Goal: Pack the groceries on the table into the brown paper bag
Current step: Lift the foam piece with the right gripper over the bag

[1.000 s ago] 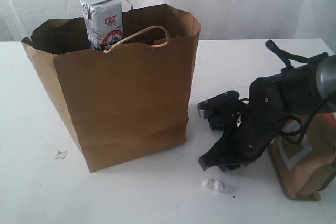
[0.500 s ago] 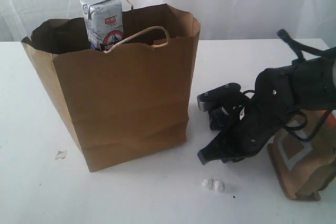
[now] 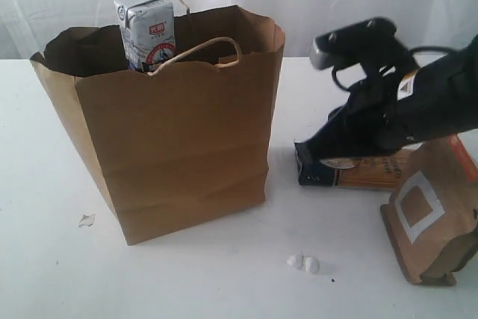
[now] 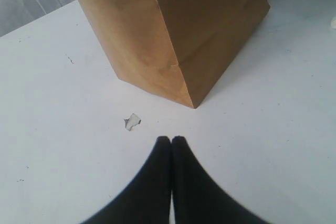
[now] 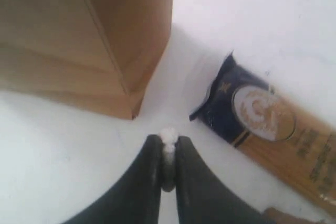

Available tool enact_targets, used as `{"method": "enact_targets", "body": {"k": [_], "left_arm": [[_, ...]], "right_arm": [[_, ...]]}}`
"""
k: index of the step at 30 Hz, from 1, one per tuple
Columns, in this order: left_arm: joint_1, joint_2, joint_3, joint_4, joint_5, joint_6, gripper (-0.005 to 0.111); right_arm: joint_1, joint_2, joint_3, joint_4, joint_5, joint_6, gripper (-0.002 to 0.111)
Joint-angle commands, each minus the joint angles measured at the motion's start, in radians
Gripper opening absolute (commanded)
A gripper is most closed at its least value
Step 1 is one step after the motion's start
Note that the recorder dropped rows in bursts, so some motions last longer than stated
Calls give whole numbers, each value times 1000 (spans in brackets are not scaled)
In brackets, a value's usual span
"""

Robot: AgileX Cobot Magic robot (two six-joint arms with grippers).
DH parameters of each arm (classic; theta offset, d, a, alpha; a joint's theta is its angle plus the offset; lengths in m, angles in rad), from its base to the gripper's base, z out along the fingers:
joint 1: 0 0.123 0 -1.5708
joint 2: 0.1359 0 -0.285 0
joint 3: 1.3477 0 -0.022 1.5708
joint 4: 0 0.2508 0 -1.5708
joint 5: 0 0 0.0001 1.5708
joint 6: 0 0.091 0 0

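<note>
Hovering near the dark-blue spaghetti packet (image 5: 252, 114) is the right hand (image 5: 168, 142).

L gripper (image 4: 171, 139): jaws pressed together. R arm (image 3: 418, 102) up, wrist angled down; R gripper (image 5: 168, 142) jaws nearly closed.

The brown paper bag (image 3: 172, 147) is matt, creased kraft; the dark-blue spaghetti packet (image 3: 351, 173) looks glossy.

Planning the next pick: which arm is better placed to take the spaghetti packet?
Right, likely. The right claw hangs beside the spaghetti packet; the left claw sits across the brown paper bag from it.
</note>
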Motion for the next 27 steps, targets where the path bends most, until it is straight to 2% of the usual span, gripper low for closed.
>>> {"method": "enact_targets", "body": {"k": [1,17,21,27], "left_arm": [[-1,-4,4,-3,1,-2,0],[-1,-4,4,-3,1,-2,0],[-1,-4,4,-3,1,-2,0],[-1,-4,4,-3,1,-2,0]], "right_arm": [[-2,-97,-87,-2,-18,-13,0],[0,-86,-368,61,24,-22,0],[0,-23,-423,177,56,-173,0],[39,98,-482,193,59,-221,0]]}}
